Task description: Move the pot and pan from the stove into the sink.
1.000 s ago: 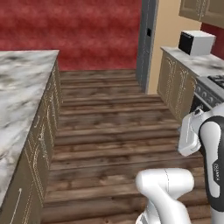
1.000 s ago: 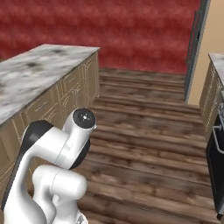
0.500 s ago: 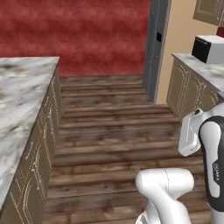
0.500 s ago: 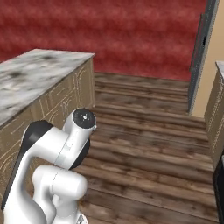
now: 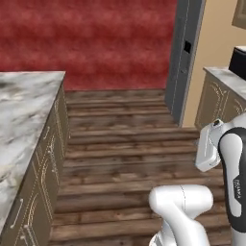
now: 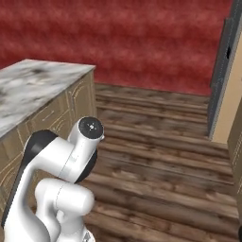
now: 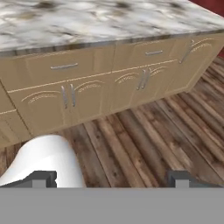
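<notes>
Standing wide open and empty, gripper [image 7: 111, 178] faces marble-topped island cabinets [image 7: 109, 87] at twelve o'clock; pot, pan and sink unsighted, so the task looks barely begun.

Marble counter [image 5: 24, 110] beside wooden floor [image 5: 125, 144]

1. A stove [image 6: 239, 233] is all that can be made out, and only as a dark sliver in the bottom right corner of the right base view.
2. It sits low, at floor level, just past the near end of the tan cabinet run [image 6: 235, 142] along the right wall.
3. The picture's edge cuts it off, and too little shows to tell its grates, burners or knobs, or anything standing on it.
</notes>
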